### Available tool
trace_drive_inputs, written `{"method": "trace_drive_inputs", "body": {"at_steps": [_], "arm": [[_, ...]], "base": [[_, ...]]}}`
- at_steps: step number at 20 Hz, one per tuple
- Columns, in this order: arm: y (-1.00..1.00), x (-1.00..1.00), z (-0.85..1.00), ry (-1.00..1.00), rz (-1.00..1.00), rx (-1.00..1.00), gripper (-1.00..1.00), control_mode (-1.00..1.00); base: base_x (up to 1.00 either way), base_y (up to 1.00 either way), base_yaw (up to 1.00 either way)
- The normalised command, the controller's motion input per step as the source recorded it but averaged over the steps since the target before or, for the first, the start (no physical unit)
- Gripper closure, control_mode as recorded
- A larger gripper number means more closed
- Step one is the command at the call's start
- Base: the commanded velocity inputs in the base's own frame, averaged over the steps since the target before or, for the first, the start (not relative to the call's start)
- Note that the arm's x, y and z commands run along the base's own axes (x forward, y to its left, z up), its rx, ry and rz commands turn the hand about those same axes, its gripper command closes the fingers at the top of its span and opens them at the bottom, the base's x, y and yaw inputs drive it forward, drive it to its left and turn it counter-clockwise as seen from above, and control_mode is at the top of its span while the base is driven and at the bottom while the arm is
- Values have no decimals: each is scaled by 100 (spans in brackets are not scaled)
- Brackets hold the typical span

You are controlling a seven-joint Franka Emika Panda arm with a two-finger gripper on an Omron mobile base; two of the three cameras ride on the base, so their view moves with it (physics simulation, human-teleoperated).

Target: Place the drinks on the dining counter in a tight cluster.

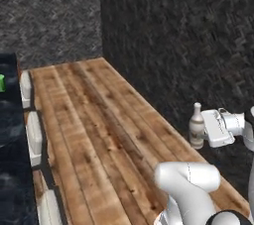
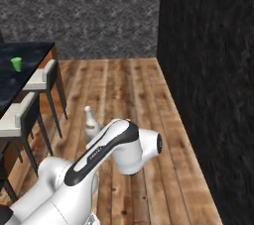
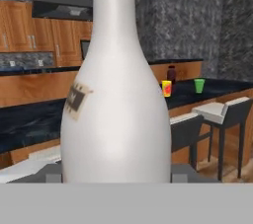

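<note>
A slim tan bottle point(image 1: 197, 126) with a white neck hangs upright above the wood floor, with my gripper point(image 1: 202, 129) shut on its body. In the hand view the bottle point(image 3: 116, 94) stands close up, with a dark fingertip point(image 3: 49, 172) at each side of its base. From the right base view its neck point(image 2: 89, 118) peeks out behind my arm. A dark maroon bottle point(image 3: 171, 73) stands on the black dining counter point(image 3: 222, 86), well away from my gripper. The counter also shows at the left point(image 2: 20, 78) point(image 1: 10, 144).
A green cup point(image 3: 199, 86) point(image 2: 17, 63) and a yellow-red cup point(image 3: 166, 89) stand on the dining counter near the maroon bottle. White-seated stools point(image 2: 42, 78) point(image 1: 33, 135) line its edge. A dark wall point(image 2: 208, 95) runs close on the right of the wood floor point(image 1: 99, 120).
</note>
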Motion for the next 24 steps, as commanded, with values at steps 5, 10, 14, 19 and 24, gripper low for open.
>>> {"method": "trace_drive_inputs", "body": {"at_steps": [5, 10, 14, 19, 24], "arm": [[0, 0, 0, 0, 0, 0, 100, 100], [0, 0, 0, 0, 0, 0, 100, 100], [0, 0, 0, 0, 0, 0, 100, 100], [0, 0, 0, 0, 0, 0, 100, 100], [0, 0, 0, 0, 0, 0, 100, 100]], "base": [[91, 3, 14], [91, 2, 13], [91, 2, 13], [90, 0, 13], [89, 0, 14]]}}
